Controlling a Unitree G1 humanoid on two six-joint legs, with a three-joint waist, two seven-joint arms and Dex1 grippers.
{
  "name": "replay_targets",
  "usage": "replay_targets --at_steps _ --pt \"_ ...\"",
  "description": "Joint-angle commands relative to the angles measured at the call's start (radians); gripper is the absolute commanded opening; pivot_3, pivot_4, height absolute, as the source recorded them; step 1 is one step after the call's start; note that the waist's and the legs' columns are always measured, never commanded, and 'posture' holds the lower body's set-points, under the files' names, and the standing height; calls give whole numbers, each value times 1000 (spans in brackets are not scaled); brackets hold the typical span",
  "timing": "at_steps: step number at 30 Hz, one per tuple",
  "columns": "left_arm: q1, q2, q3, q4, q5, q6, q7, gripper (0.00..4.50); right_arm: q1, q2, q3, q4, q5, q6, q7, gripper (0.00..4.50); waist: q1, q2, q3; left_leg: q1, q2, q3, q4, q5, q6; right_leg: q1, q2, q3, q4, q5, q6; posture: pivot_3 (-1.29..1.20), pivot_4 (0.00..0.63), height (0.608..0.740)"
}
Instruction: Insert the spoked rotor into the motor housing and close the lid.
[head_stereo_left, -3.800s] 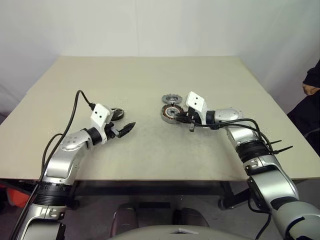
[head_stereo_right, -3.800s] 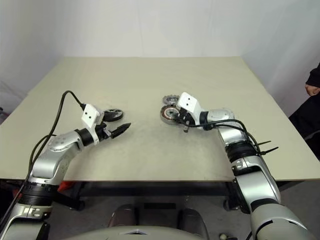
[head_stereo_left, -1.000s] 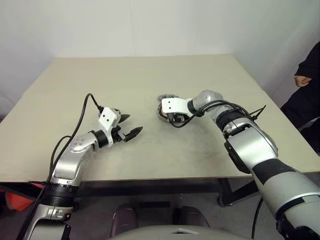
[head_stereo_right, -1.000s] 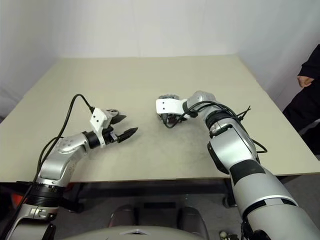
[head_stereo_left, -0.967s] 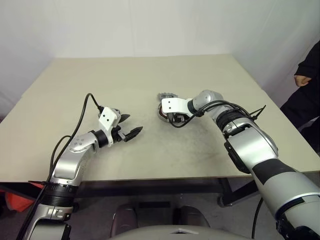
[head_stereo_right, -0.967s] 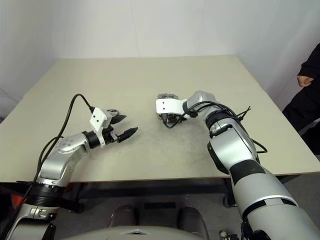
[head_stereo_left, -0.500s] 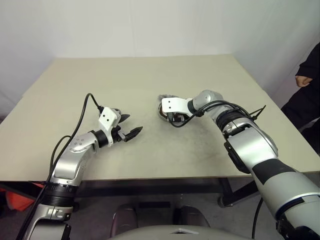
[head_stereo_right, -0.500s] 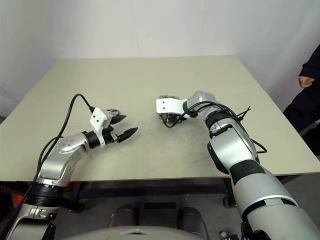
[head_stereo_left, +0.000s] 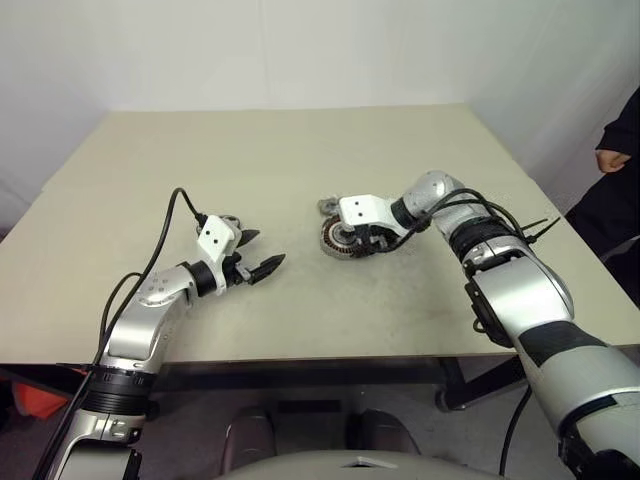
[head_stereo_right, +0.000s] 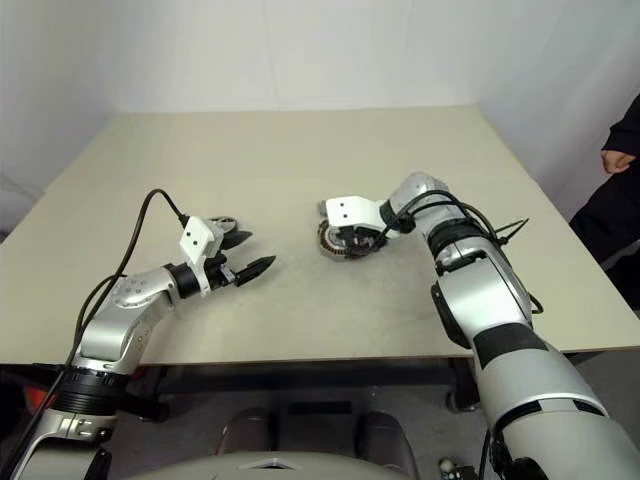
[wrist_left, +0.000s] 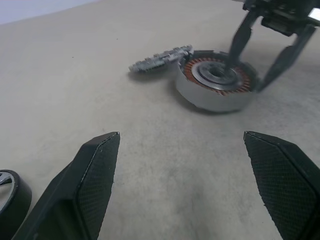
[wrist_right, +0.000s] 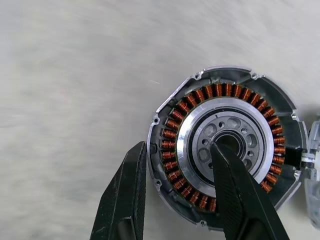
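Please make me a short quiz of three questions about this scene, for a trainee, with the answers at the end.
1. True or false: the spoked rotor sits inside the motor housing.
2. Where are the fingers of the right gripper? A: both outside the housing. B: one in its centre, one outside its wall. C: both far away from it.
3. Fill in: the left gripper is ___ (open or shut).
Key: 1 false, it lies well to the left of the housing; 2 B; 3 open.
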Motion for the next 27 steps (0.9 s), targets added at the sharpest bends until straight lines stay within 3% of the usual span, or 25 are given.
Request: replay_targets --at_steps 1,10,17,23,27 --pt "-10 3 4 -35 -2 -12 0 4178 24 -16 -35 -137 81 -14 73 1788 0 0 0 0 0 0 0 0 0 0 0 0 0 0 0 0 0 740" --pt "-11 7 3 -30 2 -13 -8 4178 200 -49 -9 -463 161 114 156 1788 7 0 0 1 0 0 1 0 0 1 0 0 1 0 0 0 0 740" --pt "-7 10 1 -36 4 -12 -9 4178 218 -68 22 -447 133 144 126 1788 10 -1 0 2 0 0 2 0 0 2 0 0 1 0 0 0 0 740" --pt "-6 10 1 -34 4 -11 -8 4178 218 -67 13 -472 171 148 134 3793 13 -1 0 4 0 0 2 0 0 5 0 0 0 0 0 0 0 740" --pt "-4 9 2 -31 2 -11 -8 4178 205 -71 -7 -517 216 170 146 3793 16 -1 0 4 0 0 2 0 0 5 0 0 1 0 0 0 0 740"
